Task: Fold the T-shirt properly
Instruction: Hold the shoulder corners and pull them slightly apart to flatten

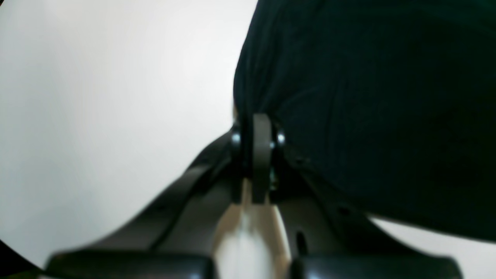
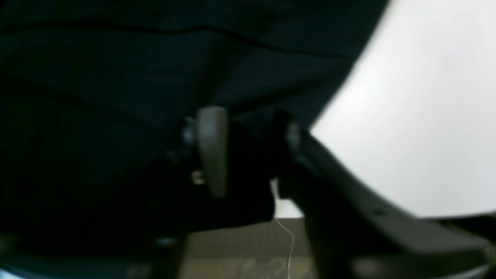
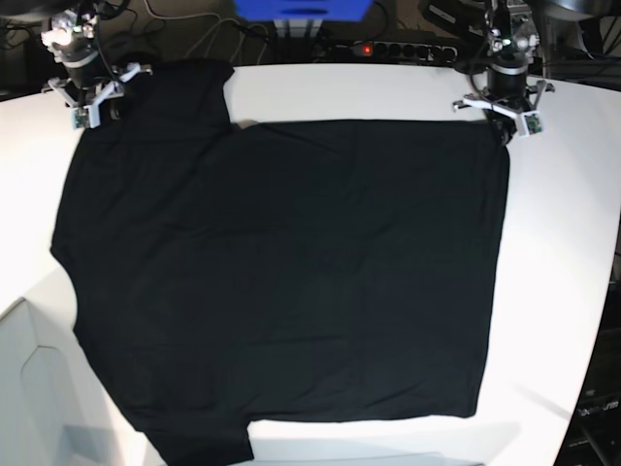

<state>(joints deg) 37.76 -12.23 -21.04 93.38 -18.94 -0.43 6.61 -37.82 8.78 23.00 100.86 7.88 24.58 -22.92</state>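
While spread flat, T-shirt (image 3: 281,282) corners meet each claw.

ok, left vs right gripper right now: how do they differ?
Left gripper is shut on the T-shirt, pinching its edge; right gripper has a gap between its fingers with cloth in it, not closed yet. In the base view the left sits at the shirt's far right corner, the right at its far left corner. Both are at the table's far edge.

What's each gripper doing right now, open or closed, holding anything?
Left gripper: closed, pinching the T-shirt at its edge.
Right gripper: around the shirt's edge, but it has not closed yet.
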